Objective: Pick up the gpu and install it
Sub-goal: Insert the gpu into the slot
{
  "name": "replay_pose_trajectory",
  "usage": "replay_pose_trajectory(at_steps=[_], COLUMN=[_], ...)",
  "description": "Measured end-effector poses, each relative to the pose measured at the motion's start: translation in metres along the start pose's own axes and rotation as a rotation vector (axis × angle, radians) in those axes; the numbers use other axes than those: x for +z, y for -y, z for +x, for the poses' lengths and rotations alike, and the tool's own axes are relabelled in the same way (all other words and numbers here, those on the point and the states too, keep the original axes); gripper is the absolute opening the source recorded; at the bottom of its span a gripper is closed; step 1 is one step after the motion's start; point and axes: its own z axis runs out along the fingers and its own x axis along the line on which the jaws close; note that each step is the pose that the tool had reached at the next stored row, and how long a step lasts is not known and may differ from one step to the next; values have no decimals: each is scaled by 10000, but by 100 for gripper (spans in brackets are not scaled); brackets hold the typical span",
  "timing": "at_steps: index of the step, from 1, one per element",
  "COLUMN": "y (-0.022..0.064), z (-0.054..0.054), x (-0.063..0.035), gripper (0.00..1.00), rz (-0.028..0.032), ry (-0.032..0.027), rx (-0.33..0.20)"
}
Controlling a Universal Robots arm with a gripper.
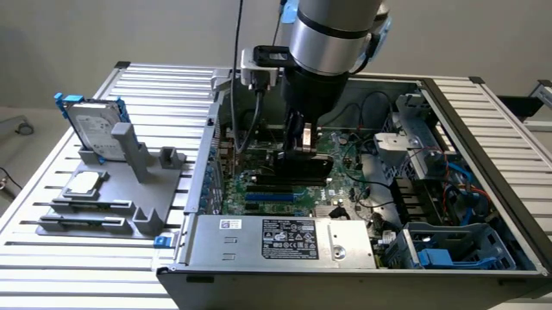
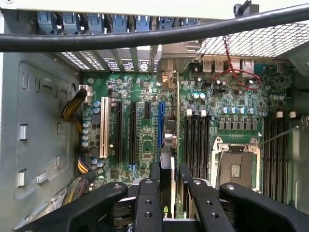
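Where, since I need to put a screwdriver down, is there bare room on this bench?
Bare slats of the table lie behind the grey fixture, between the hard drive and the computer case; more in front of the fixture, and beyond the case at the exterior view's right. Inside the case is crowded: the gripper holds the gpu over the motherboard.

Arm (image 1: 332, 32): silver cylinder, black band, black wrist. White-grey box (image 1: 258, 64) beside wrist, above gripper (image 1: 302, 145); black cable (image 1: 238, 39) runs up from it. Fingers (image 2: 146, 203) matte black, round screw heads.
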Motion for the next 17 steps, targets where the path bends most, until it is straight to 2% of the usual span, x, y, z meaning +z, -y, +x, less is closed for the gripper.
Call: replay_pose_trajectory(at_steps=[3,5,6,7,9,10,17], y=[-37,-67,-87,-114,-163,-175,-194], z=[3,4,4,4,3,2,3], x=[59,94,107,115,133,137,158], gripper=[27,27,27,27,27,27,27], rz=[-5,19,68,160,408,482,496], ry=[12,18,19,13,4,0,7], rx=[-212,-294,-309,-314,-326,-330,-252])
